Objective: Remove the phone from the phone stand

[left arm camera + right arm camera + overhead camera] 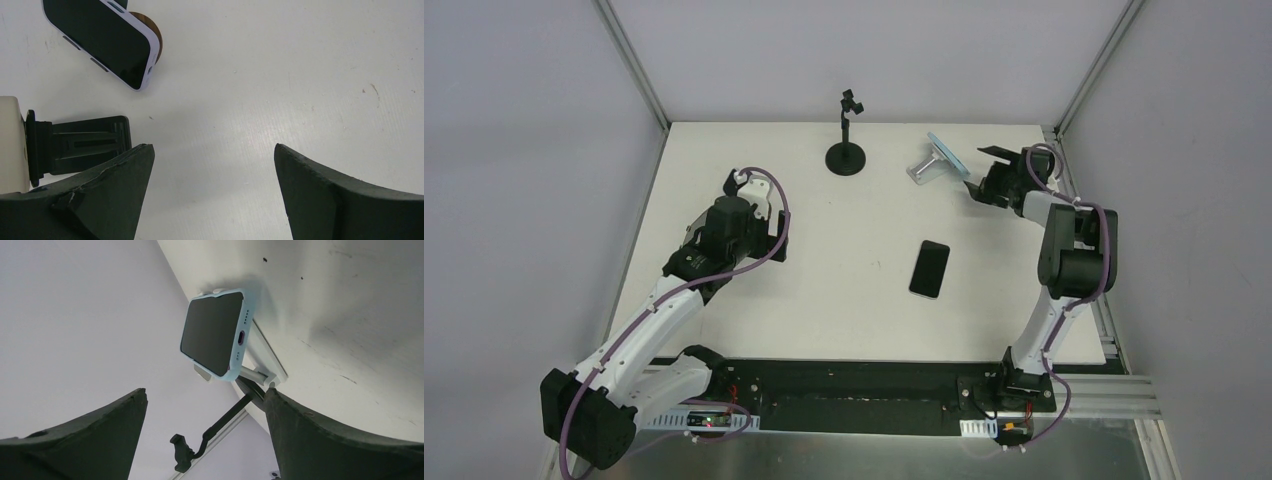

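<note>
Left arm (639,325), white links, black joints, purple cable looped alongside: stretched forward from its base, wrist angled downward. Black two-finger left gripper (212,150): jaws spread wide. Right arm (1064,262), black upper links: elbow raised, forearm reaching far forward. Black two-finger right gripper (205,395): jaws spread wide, turned leftward.

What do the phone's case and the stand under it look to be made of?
Phone case: likely silicone or soft plastic, since it is pale blue and matte with rounded edges. Phone stand: probably aluminium, judging by its silver, flat plate and bar with a dull sheen.
</note>
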`<state>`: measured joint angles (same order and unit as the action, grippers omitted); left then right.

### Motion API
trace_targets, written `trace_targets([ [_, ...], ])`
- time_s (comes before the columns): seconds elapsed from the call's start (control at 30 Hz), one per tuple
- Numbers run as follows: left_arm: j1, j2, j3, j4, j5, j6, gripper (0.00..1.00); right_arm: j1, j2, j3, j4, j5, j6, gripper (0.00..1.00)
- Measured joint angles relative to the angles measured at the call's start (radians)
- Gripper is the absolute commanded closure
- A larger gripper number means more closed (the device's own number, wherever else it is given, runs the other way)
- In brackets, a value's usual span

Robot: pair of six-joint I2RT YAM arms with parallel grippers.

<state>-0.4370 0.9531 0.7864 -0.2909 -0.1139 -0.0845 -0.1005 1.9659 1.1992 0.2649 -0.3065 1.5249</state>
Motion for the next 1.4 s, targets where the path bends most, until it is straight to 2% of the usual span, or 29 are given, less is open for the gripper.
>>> trace_targets([
  [0.23,0.0,0.0,0.0,0.0,0.001,0.0,0.07,0.0,-0.04,-0.015,-0.018,0.024,-0.01,0.18],
  [0.53,0.0,-0.001,0.0,0.0,0.001,0.0,0.07,0.027,0.047,0.045,-0.014,0.022,0.019,0.23],
  [0.73,0.0,-0.001,0.0,0.0,0.001,0.0,0.07,0.045,0.102,0.074,-0.015,0.022,0.047,0.4],
  [1.1,0.0,-0.001,0.0,0.0,0.001,0.0,0.07,0.051,0.13,0.104,-0.011,0.038,0.081,0.5],
  [1.4,0.0,-0.001,0.0,0.0,0.0,0.008,0.07,0.058,0.148,0.121,-0.011,0.046,0.1,0.63],
])
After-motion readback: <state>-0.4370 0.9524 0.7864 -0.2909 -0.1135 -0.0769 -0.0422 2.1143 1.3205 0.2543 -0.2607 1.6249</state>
